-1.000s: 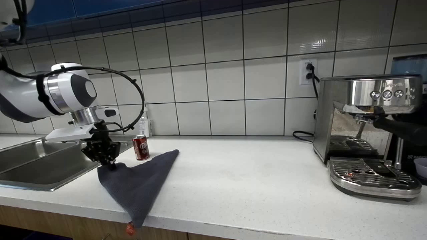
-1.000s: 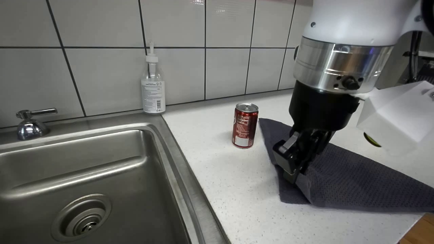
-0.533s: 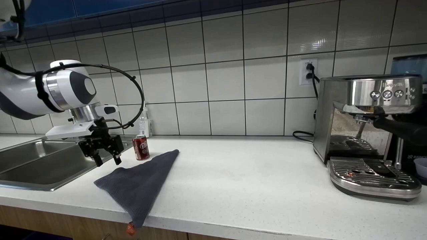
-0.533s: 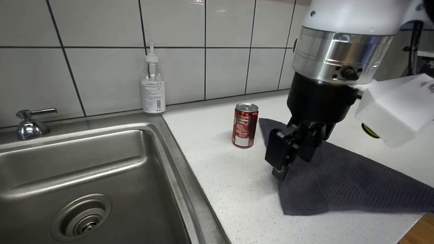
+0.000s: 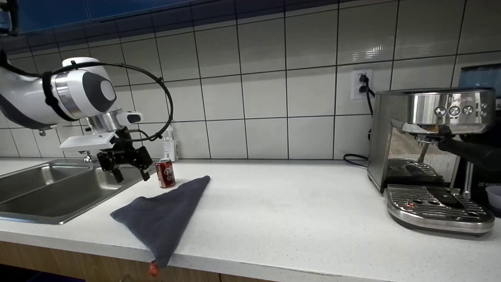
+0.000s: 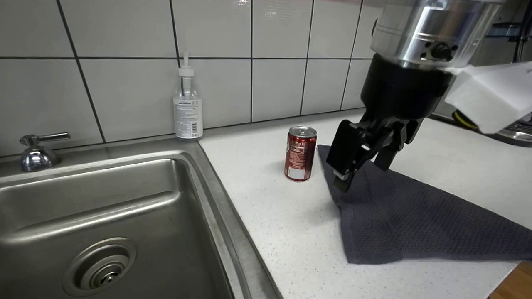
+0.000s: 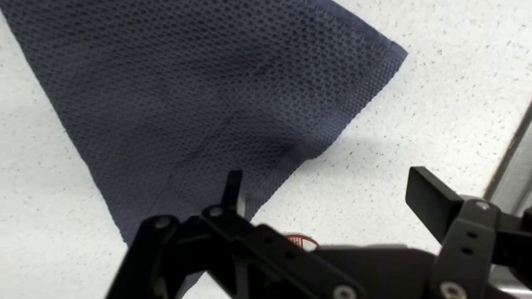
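Observation:
A dark grey-blue towel (image 5: 164, 215) lies on the white counter, spread in a rough triangle, one tip hanging over the front edge. My gripper (image 6: 362, 174) is open above the towel's sink-side end, apart from it. In the wrist view the fingers (image 7: 432, 199) stand wide with nothing between them; the towel (image 7: 187, 104) fills the upper left below them. An upright red soda can (image 6: 301, 153) stands close beside the towel, near the gripper. Only a small part of the can (image 7: 301, 240) shows in the wrist view, the rest hidden behind the gripper.
A steel sink (image 6: 208, 216) lies beside the towel, with a tap handle (image 6: 39, 153) at its back. A clear pump bottle (image 6: 188, 116) stands by the tiled wall. An espresso machine (image 5: 391, 133) stands at the counter's far end. Something small and red (image 5: 153, 268) shows at the towel's hanging tip.
The gripper was shut on the towel's sink-side end a second ago. It has opened, let go and risen. That end of the towel now lies flat on the counter; the can has not moved.

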{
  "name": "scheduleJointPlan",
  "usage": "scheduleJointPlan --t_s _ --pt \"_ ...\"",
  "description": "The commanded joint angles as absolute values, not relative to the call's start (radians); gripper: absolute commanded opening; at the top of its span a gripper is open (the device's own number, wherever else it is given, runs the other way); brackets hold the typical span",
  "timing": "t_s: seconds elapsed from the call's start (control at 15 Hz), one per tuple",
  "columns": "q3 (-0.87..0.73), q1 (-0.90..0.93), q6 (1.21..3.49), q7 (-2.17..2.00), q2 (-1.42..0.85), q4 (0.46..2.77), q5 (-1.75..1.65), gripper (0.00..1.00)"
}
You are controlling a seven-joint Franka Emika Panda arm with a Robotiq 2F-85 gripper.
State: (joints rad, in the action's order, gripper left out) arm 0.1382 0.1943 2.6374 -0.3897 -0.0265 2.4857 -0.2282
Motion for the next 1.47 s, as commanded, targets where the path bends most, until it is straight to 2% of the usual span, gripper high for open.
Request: scheduleJointPlan --t_s 0.0,0.8,0.87,1.4 --pt "0.13 0.168 2.624 -0.298 0.038 2.514 -0.169 1.0" --pt "0.057 0.093 2.648 0.181 0.002 2.464 0.061 1.0" --pt "0.071 0.105 2.646 0.084 0.011 2.483 0.016 1.0" --pt "0.073 0.102 2.646 0.098 0.006 2.483 0.022 1.0"
